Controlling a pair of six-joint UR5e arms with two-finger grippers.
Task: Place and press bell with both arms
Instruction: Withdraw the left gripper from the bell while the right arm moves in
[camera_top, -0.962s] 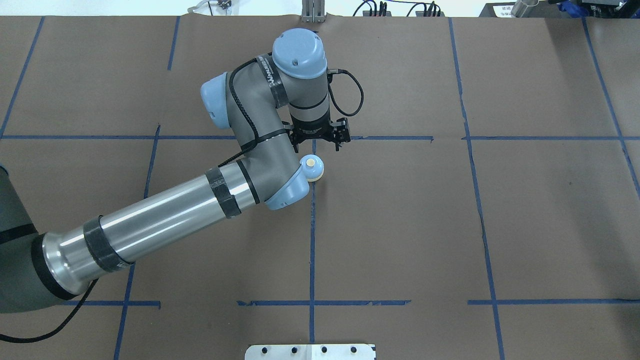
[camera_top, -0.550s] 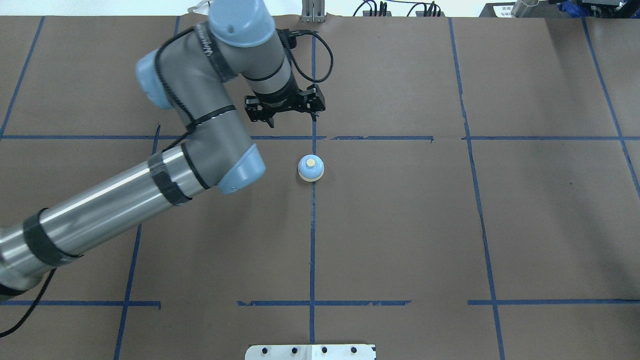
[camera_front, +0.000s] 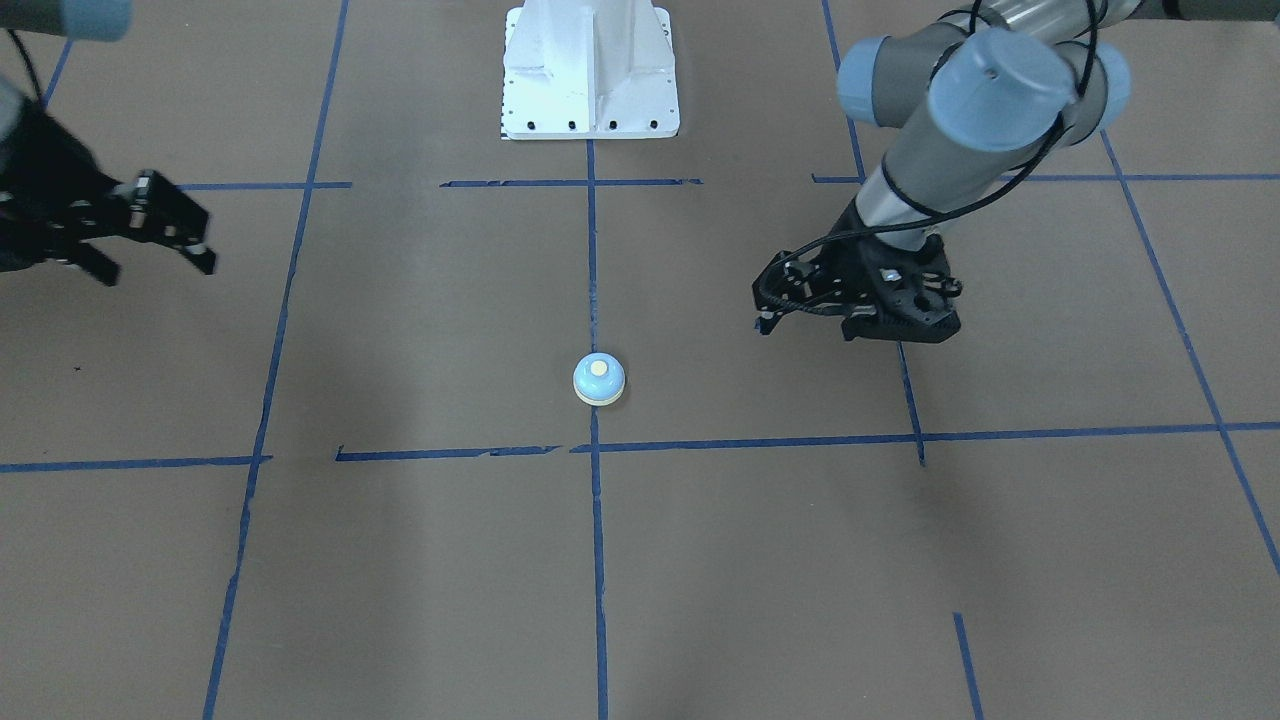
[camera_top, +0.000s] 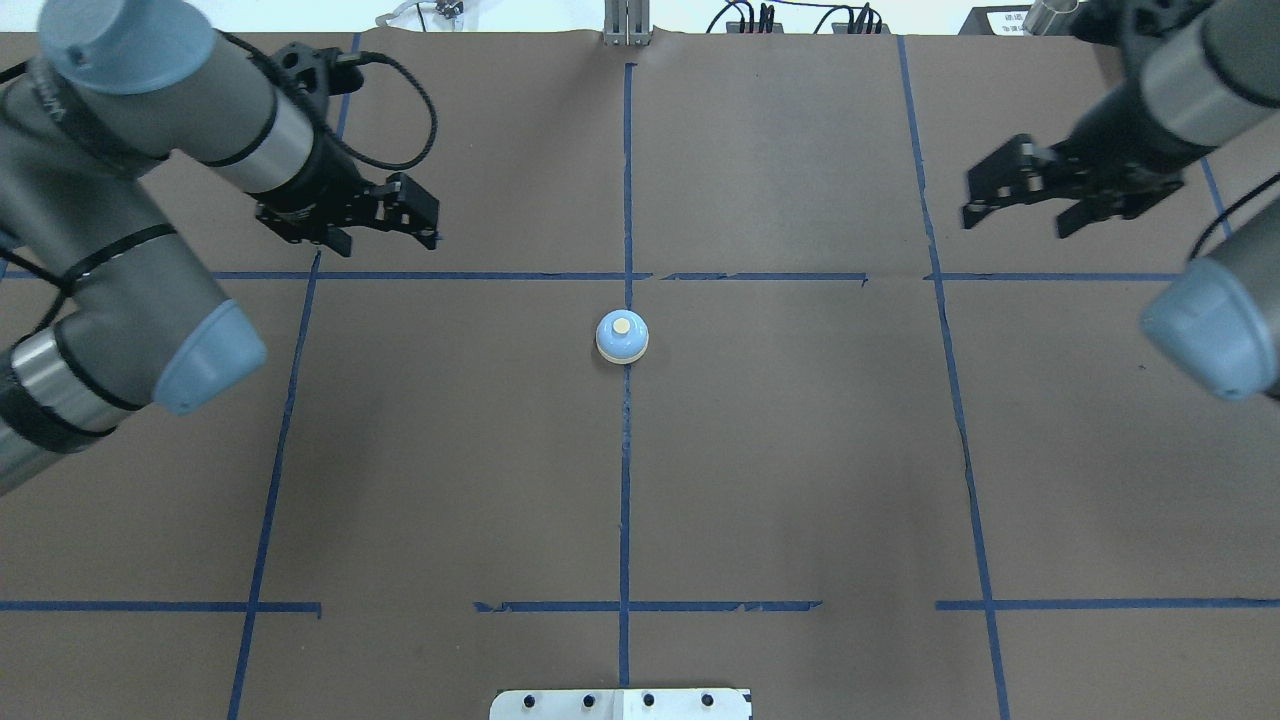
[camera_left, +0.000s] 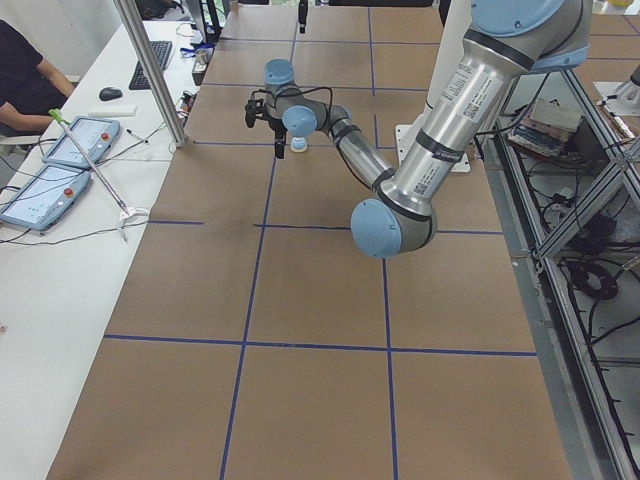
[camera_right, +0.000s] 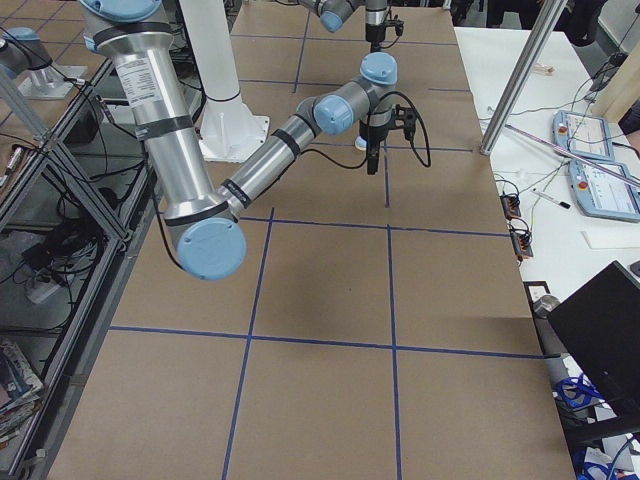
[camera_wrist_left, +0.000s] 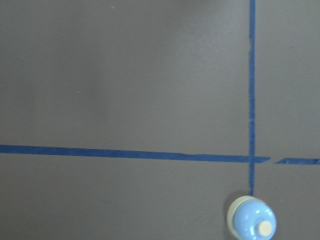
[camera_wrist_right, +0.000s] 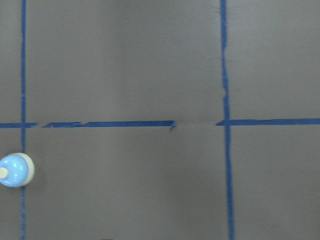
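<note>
The small light-blue, cream-buttoned dome bell (camera_top: 622, 336) stands placed on the brown paper bench's (camera_top: 800, 450) central blue tape line (camera_top: 625, 480), while the silver-grey left arm (camera_top: 100, 230) and right arm (camera_top: 1190, 95) hover well apart, jaws released and empty, so pressing remains.

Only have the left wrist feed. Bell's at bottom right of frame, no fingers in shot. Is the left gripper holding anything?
Observer: No. Overhead shows the left gripper open and empty, off to the left of the bell, not touching it.
Operator: Right arm?
Observer: Overhead has the right gripper open too, out on the bell's opposite side, well apart from it.
Operator: Bell centred?
Observer: Front view: it sits on the centre tape line that runs straight out from the white pedestal.
</note>
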